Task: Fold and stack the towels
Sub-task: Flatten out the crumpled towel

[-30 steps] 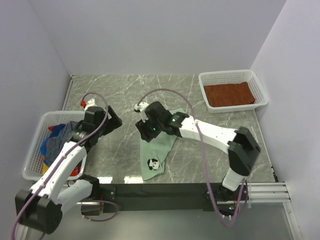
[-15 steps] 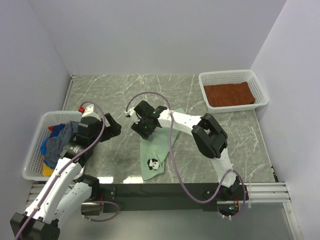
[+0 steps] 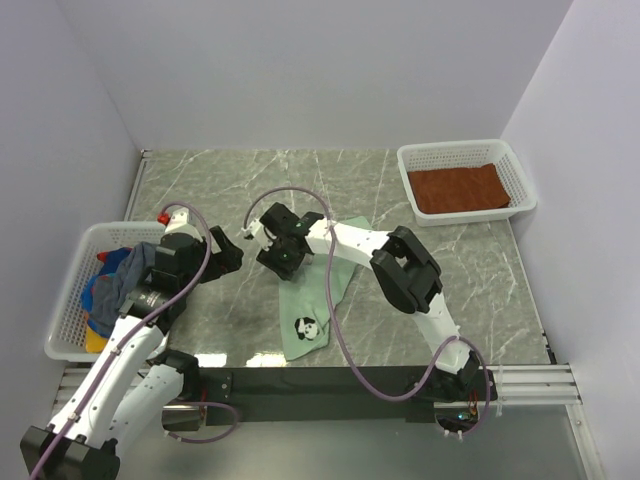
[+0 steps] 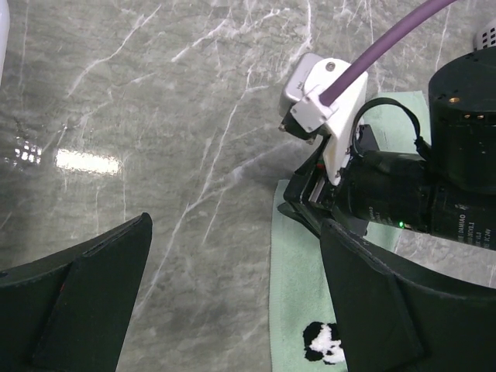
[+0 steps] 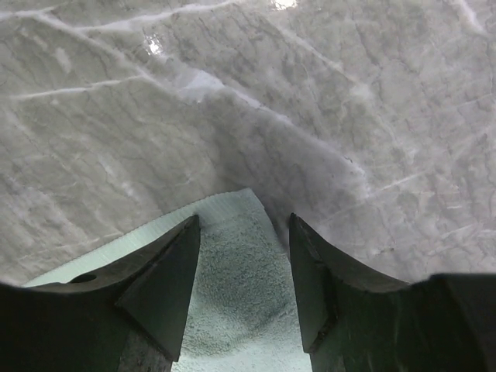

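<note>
Spread singly near the middle of the grey marble-veined bench (image 3: 230, 180), toward the near edge: pale mint-green terry towel with a panda print (image 3: 315, 305), laid out apart from the rest, presumably so its corners can be reached for folding. Rumpled rather than square, with one panda showing at the near end.

Reaching across to the towel's far left corner: right claw (image 3: 272, 250), released, jaws apart. From the wrist view, straddles that corner (image 5: 232, 310), one finger on each side of the cloth's tip, low over the bench. Placed so as to pinch the corner when shut. Hard to say whether the fingertips (image 5: 190, 232) already touch the pile.

Just left of it: left claw (image 3: 228, 255), also released and holding nothing, over bare marble beside the towel's left edge (image 4: 291, 310). Probably waiting there to pin or take a second corner.

Folded flat in the white mesh basket at the far right (image 3: 455, 148): rust-brown towel (image 3: 460, 188), apparently the start of the stack.

Heaped unfolded in the white mesh basket at the left edge (image 3: 62, 300): bright red, blue and yellow patterned towels (image 3: 100, 300) under a dark slate-blue one (image 3: 135, 262). Most of the job yet to do.
</note>
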{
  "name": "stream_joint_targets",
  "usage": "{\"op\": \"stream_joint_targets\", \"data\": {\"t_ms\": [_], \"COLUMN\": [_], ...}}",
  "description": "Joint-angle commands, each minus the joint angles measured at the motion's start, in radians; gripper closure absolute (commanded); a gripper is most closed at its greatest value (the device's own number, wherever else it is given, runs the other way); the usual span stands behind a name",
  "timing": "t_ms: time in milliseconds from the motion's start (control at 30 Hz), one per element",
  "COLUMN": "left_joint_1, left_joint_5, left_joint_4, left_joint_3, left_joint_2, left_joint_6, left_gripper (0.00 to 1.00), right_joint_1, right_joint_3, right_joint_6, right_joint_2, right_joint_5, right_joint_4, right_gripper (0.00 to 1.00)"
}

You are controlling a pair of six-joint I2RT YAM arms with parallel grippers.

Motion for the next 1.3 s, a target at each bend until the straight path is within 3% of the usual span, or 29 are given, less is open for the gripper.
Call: {"op": "stream_joint_targets", "data": {"t_ms": [0,133,167,267,367,633,900,1267], "left_joint_1": [0.003,0.003,0.003,0.003,0.003,0.003,-0.008,-0.075], "left_joint_5": [0.018,0.015,0.017,0.029,0.054,0.187,0.288,0.189], "left_joint_4": [0.045,0.045,0.045,0.051,0.061,0.097,0.182,0.303], "left_joint_3": [0.006,0.008,0.006,0.003,0.0,-0.04,-0.119,-0.164], "left_joint_2": [-0.019,-0.017,-0.017,-0.013,-0.002,0.058,0.212,0.361], "left_joint_6": [0.023,0.025,0.025,0.027,0.033,0.023,-0.121,-0.237], "left_gripper": [0.05,0.05,0.05,0.05,0.05,0.04,0.12,0.26], "right_joint_1": [0.022,0.036,0.038,0.034,0.015,-0.122,-0.16,-0.183], "right_joint_3": [0.043,0.047,0.043,0.023,0.032,-0.093,-0.23,-0.425], "right_joint_6": [-0.026,-0.023,-0.021,-0.009,0.018,0.204,0.219,0.244], "right_joint_2": [0.041,0.071,0.071,0.047,0.013,-0.191,-0.317,-0.465], "right_joint_5": [0.03,0.082,0.088,0.111,0.086,0.042,0.075,0.053], "right_joint_4": [-0.025,-0.042,-0.042,-0.012,0.022,0.235,0.326,0.45], "right_gripper": [0.44,0.53,0.68,0.9,1.0,1.0,1.0,1.0]}}
